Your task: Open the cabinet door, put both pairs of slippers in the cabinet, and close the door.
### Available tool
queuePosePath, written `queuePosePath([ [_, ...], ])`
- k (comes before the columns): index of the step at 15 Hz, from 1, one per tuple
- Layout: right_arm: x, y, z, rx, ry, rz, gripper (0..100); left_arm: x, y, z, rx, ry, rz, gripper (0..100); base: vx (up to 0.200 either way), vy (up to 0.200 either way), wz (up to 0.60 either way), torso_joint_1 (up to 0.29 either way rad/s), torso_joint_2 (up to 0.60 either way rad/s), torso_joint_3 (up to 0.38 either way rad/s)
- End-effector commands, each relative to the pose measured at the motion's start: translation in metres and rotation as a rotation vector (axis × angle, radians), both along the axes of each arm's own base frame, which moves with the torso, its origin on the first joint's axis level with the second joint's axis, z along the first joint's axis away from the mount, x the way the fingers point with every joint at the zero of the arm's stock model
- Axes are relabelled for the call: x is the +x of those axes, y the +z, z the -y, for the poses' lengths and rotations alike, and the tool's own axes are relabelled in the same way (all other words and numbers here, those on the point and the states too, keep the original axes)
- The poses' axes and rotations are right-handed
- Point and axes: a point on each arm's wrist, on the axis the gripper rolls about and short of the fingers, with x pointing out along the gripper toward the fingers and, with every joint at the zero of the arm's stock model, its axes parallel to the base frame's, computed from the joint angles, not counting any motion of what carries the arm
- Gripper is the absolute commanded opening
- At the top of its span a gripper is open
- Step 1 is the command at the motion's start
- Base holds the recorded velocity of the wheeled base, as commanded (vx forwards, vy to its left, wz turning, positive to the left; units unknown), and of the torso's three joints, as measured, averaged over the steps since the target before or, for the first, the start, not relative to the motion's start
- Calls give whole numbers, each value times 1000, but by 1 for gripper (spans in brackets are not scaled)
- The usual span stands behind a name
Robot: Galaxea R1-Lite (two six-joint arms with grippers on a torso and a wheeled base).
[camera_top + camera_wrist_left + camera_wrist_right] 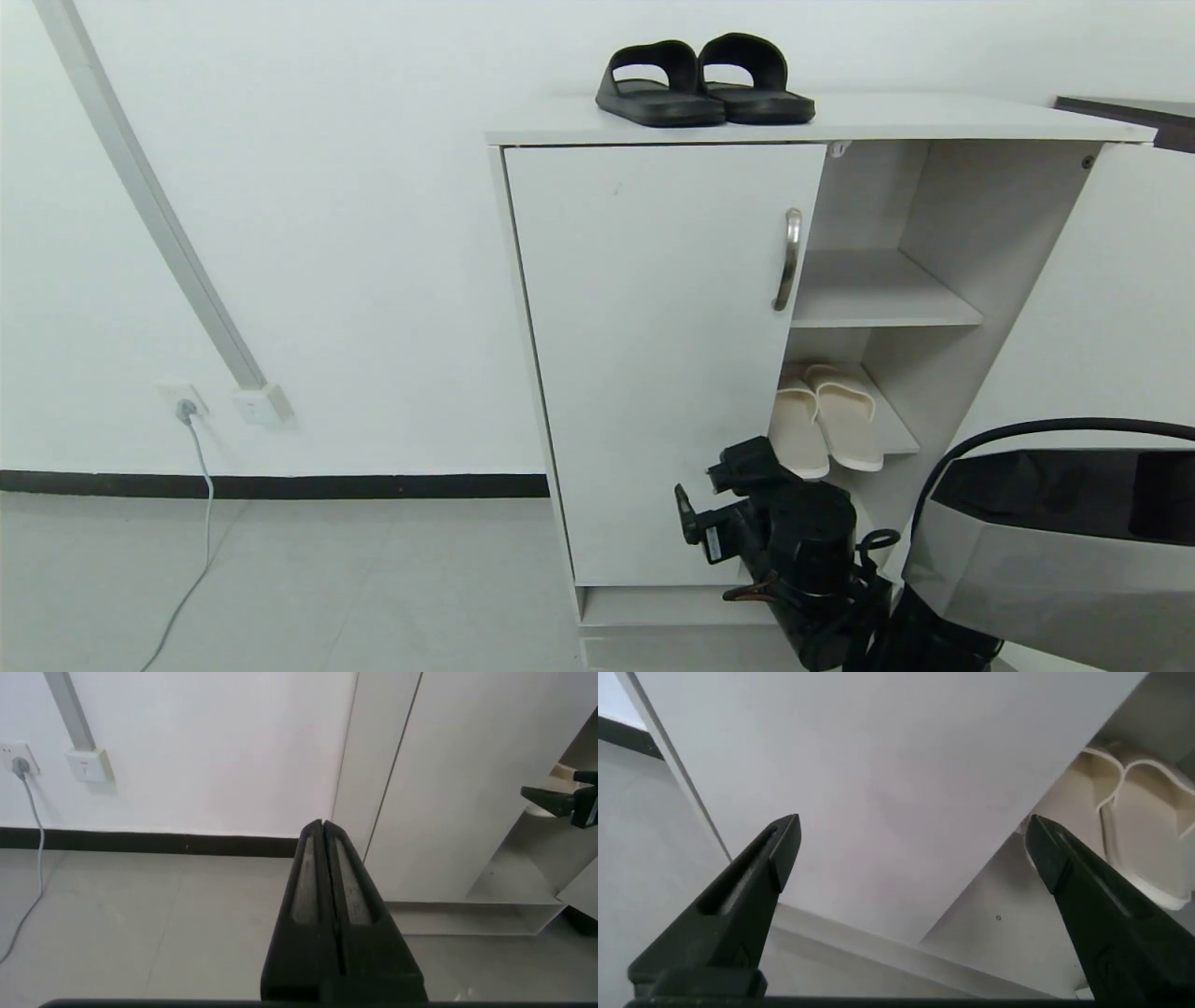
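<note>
A pair of black slippers sits on top of the white cabinet. The cabinet's left door, with a metal handle, is shut; the right door is swung open. A pair of cream slippers lies on the lower shelf inside. My right gripper is open and empty, low in front of the left door's bottom corner, just short of the cream slippers. My left gripper is shut and empty, low over the floor to the cabinet's left.
The upper shelf inside the cabinet is bare. A wall socket with a grey cable and a slanted conduit are on the wall to the left. Tiled floor lies open left of the cabinet.
</note>
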Motion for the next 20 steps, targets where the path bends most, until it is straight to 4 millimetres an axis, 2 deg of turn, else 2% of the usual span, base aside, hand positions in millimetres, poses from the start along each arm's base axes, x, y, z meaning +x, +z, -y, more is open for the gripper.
queuePosePath([
  [1, 0, 0, -1, 4, 1, 4, 100, 0, 0, 0, 0, 1, -1, 0, 0, 0, 0, 0, 0, 0],
  [5, 0, 2, -2, 5, 5, 22, 100, 0, 0, 0, 0, 1, -1, 0, 0, 0, 0, 13, -126, -195],
  [12, -1, 1, -1, 2, 6, 19, 100, 0, 0, 0, 0, 1, -1, 0, 0, 0, 0, 82, -477, -349],
  [20, -1, 0, -2, -3, 7, 16, 100, 0, 0, 0, 0, 1, -1, 0, 0, 0, 0, 159, -475, -323],
])
